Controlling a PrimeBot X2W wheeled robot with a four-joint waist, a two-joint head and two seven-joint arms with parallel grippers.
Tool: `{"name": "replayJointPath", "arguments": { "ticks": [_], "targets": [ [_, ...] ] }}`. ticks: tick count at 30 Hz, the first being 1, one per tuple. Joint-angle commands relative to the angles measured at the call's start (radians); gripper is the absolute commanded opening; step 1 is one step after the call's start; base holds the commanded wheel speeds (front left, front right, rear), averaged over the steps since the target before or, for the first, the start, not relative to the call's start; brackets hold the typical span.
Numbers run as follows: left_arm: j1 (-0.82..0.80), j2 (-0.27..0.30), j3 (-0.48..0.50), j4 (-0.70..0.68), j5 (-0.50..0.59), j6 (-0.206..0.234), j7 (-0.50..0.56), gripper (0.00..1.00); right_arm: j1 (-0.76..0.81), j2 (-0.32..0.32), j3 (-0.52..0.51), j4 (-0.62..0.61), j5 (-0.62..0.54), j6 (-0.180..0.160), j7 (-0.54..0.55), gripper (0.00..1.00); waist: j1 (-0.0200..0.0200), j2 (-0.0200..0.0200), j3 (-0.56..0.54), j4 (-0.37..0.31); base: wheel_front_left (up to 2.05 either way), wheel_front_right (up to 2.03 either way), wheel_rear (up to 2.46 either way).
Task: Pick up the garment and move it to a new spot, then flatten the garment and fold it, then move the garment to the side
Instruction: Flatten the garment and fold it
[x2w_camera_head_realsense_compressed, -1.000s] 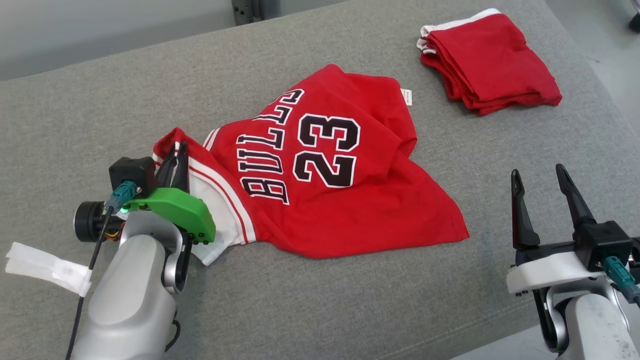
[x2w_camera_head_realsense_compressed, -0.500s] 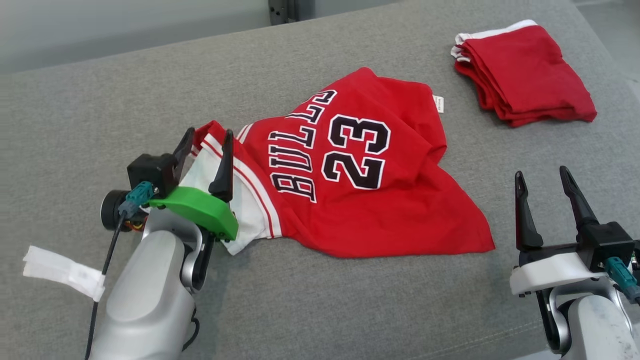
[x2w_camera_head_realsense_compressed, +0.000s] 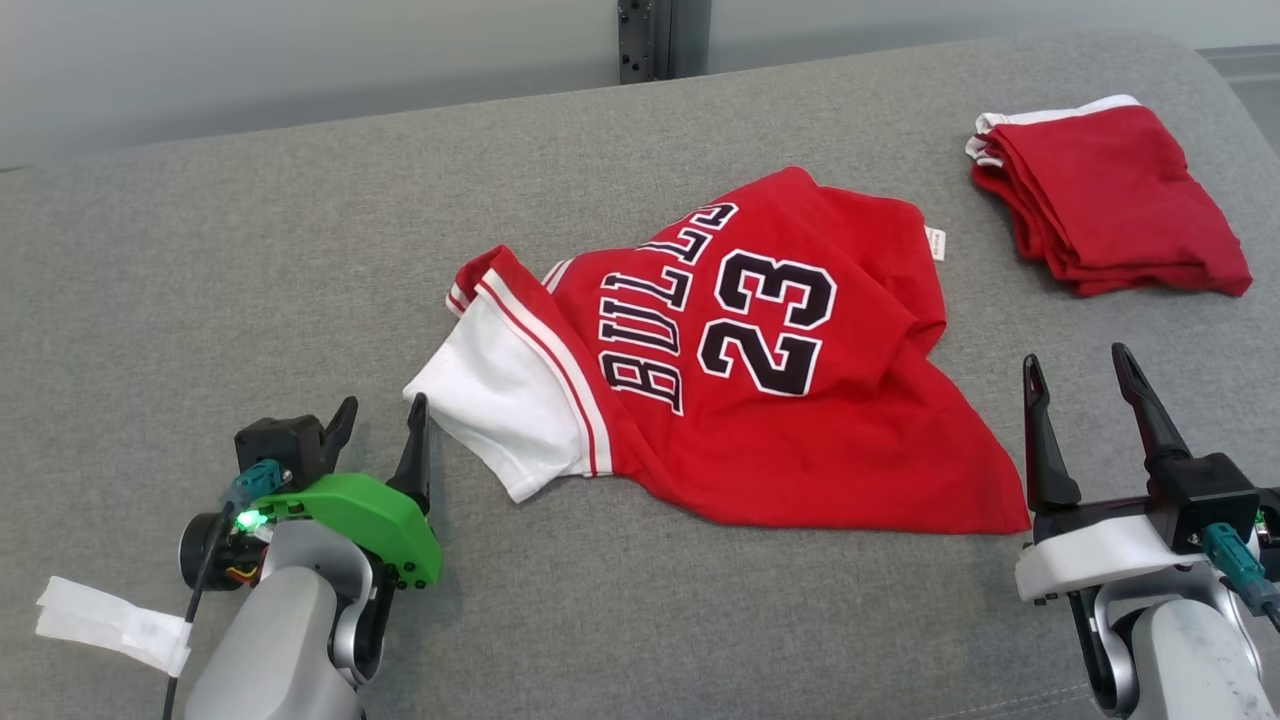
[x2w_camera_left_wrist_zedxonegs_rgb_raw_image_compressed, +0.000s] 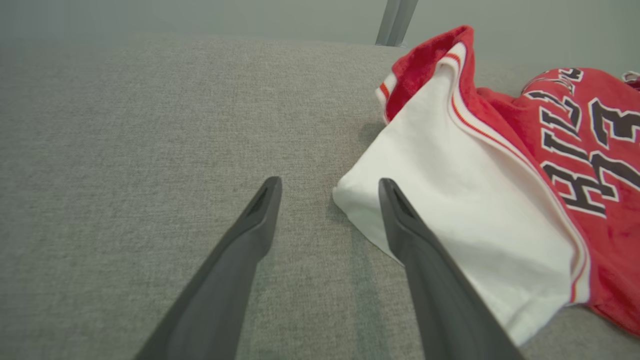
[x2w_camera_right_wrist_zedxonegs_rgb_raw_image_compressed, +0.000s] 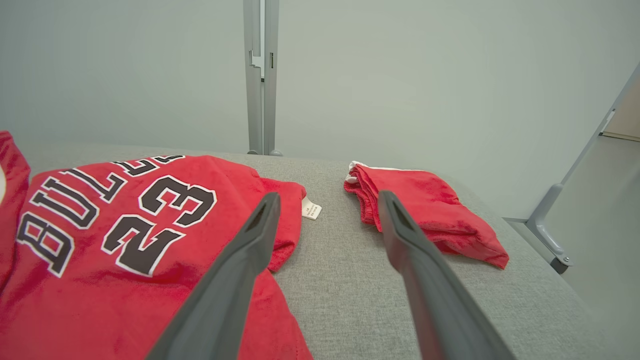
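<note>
On the grey cushion, mid-surface, the red jersey lies rumpled, its white sleeve spread toward the left gripper. A second ago that gripper pinched the sleeve. It has now let go and backed off, jaws wide and empty. The right gripper waits wide and empty near the hem. The relocation looks finished, so flattening comes next. A folded red pile sits apart.
</note>
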Motion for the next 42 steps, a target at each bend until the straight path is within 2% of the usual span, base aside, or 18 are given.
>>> {"name": "replayJointPath", "arguments": {
  "ticks": [1, 12, 13, 14, 15, 16, 21, 27, 36, 42],
  "targets": [
    [0.003, 0.003, 0.004, 0.004, -0.008, 0.0, 0.0, 1.0, -0.002, -0.002, -0.005, -0.003, -0.007, -0.002, -0.003, 1.0, 0.0, 0.0, 0.018, -0.019, 0.0, 0.0, 0.0],
    [-0.046, 0.009, 0.002, 0.054, -0.026, -0.023, -0.011, 1.0, -0.01, -0.002, -0.016, -0.006, -0.011, -0.002, -0.003, 1.0, 0.0, 0.0, 0.052, -0.064, 0.0, 0.0, 0.0],
    [-0.05, 0.01, 0.001, 0.059, -0.027, -0.025, -0.012, 0.82, -0.011, -0.002, -0.016, -0.005, -0.01, -0.002, -0.003, 1.0, 0.0, 0.0, 0.052, -0.065, 0.0, 0.0, 0.0],
    [-0.053, 0.01, 0.0, 0.064, -0.028, -0.027, -0.012, 0.33, -0.012, -0.002, -0.016, -0.004, -0.01, -0.002, -0.003, 1.0, 0.0, 0.0, 0.053, -0.067, 0.0, 0.0, 0.0],
    [-0.055, 0.01, -0.002, 0.069, -0.028, -0.027, -0.013, 0.04, -0.012, -0.002, -0.016, -0.004, -0.008, -0.002, -0.003, 1.0, 0.0, 0.0, 0.053, -0.068, 0.0, 0.0, 0.0],
    [-0.057, 0.009, -0.004, 0.075, -0.029, -0.028, -0.015, 0.0, -0.012, -0.002, -0.017, -0.004, -0.007, -0.002, -0.003, 1.0, 0.0, 0.0, 0.052, -0.068, 0.0, 0.0, 0.0],
    [-0.059, 0.008, -0.014, 0.067, -0.019, -0.035, -0.043, 0.0, -0.003, -0.002, -0.023, -0.006, -0.005, -0.002, -0.003, 1.0, 0.0, 0.0, 0.043, -0.054, 0.0, 0.0, 0.0],
    [0.013, 0.022, -0.012, -0.009, -0.013, -0.004, -0.07, 0.0, 0.014, -0.002, -0.03, 0.0, 0.002, -0.002, -0.003, 1.0, 0.0, 0.0, 0.011, -0.009, 0.0, 0.0, 0.0],
    [0.209, 0.055, -0.003, -0.278, -0.038, 0.081, 0.007, 0.0, 0.039, -0.002, -0.036, 0.012, 0.003, -0.002, -0.003, 1.0, 0.0, 0.0, -0.036, 0.067, 0.0, 0.0, 0.0],
    [0.352, 0.076, -0.005, -0.489, -0.041, 0.16, 0.083, 0.0, 0.035, -0.002, -0.031, 0.018, 0.003, -0.002, -0.003, 1.0, 0.0, 0.0, -0.039, 0.078, 0.0, 0.0, 0.0]
  ]
}}
